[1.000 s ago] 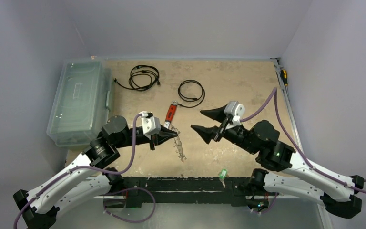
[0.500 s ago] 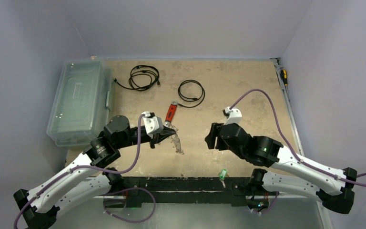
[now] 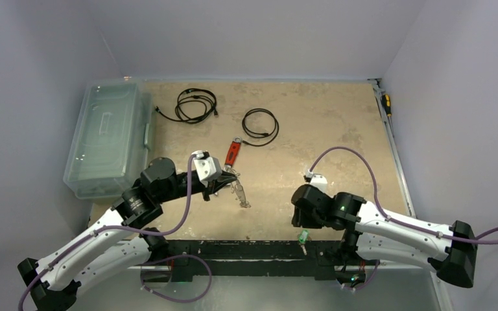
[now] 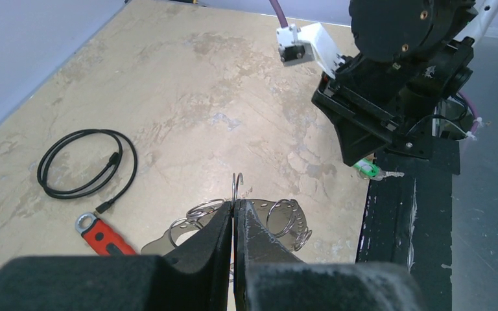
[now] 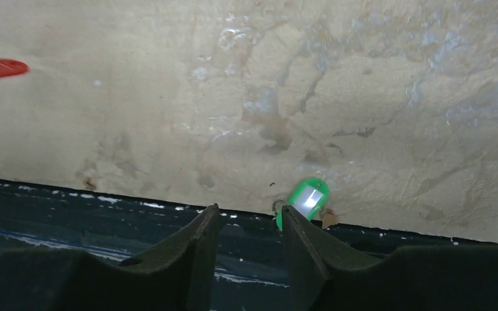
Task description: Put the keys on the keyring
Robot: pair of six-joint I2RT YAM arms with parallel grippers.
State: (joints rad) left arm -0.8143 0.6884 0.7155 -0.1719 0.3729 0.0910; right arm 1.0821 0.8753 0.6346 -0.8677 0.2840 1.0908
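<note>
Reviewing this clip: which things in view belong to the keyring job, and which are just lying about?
Job: keyring, pinched in the left gripper; green-headed key, just beyond the open right gripper.
Lying about: red-handled wrench, tangled black cable, single-loop black cable, clear plastic box.

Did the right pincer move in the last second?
Yes. The right pincer swung back from the middle of the table toward its near edge, ending right by the green key, which lay still.
</note>
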